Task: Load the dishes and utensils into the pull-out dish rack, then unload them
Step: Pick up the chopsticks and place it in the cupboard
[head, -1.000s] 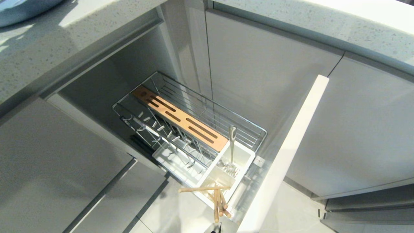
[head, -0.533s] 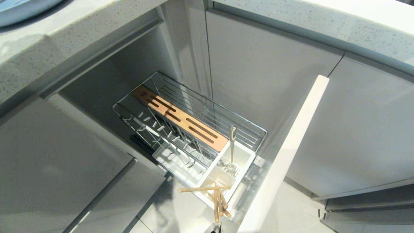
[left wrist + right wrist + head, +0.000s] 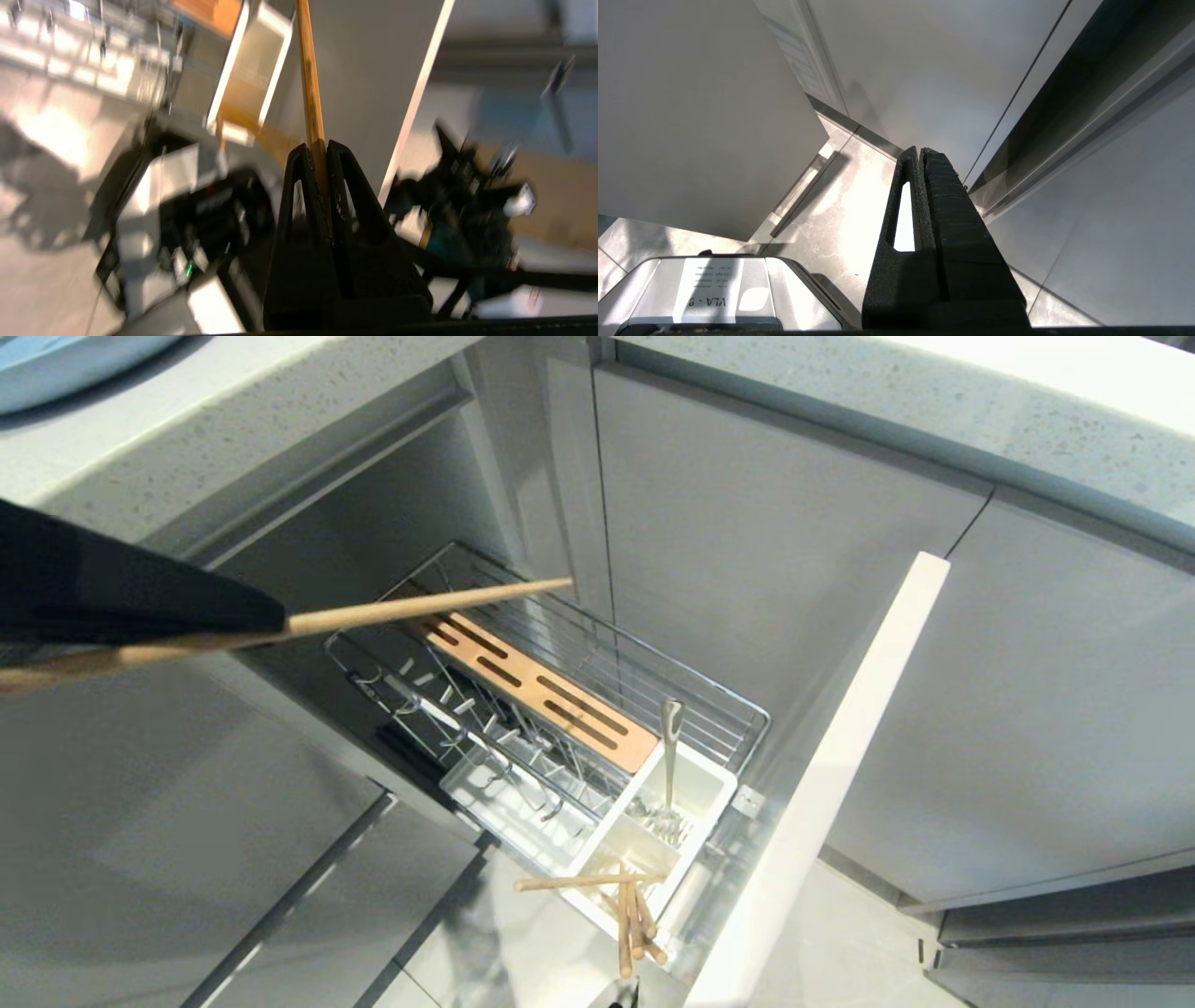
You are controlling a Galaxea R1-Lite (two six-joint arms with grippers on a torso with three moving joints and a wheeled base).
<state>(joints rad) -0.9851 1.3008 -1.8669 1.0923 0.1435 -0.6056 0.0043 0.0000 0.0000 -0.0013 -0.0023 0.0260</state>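
Speckled grey surface (image 3: 233, 439) runs above the cabinet fronts; edge of the light-blue plate (image 3: 65, 364) sits on it at far left. Pull-out dish rack (image 3: 560, 709), chrome wire, is drawn out, its pale front panel (image 3: 822, 784) flat and smooth. Slotted wooden strip (image 3: 532, 686) follows the rack's long axis. White plastic caddy (image 3: 653, 821) holds the silver utensil (image 3: 669, 756) upright and several wooden sticks (image 3: 630, 915) leaning outward. Left end effector (image 3: 317, 149), black, is clamped narrow on one chopstick (image 3: 420, 607), long axis near level, free tip aimed right above the rack. Right end effector (image 3: 920, 154) is closed on nothing, near the floor.
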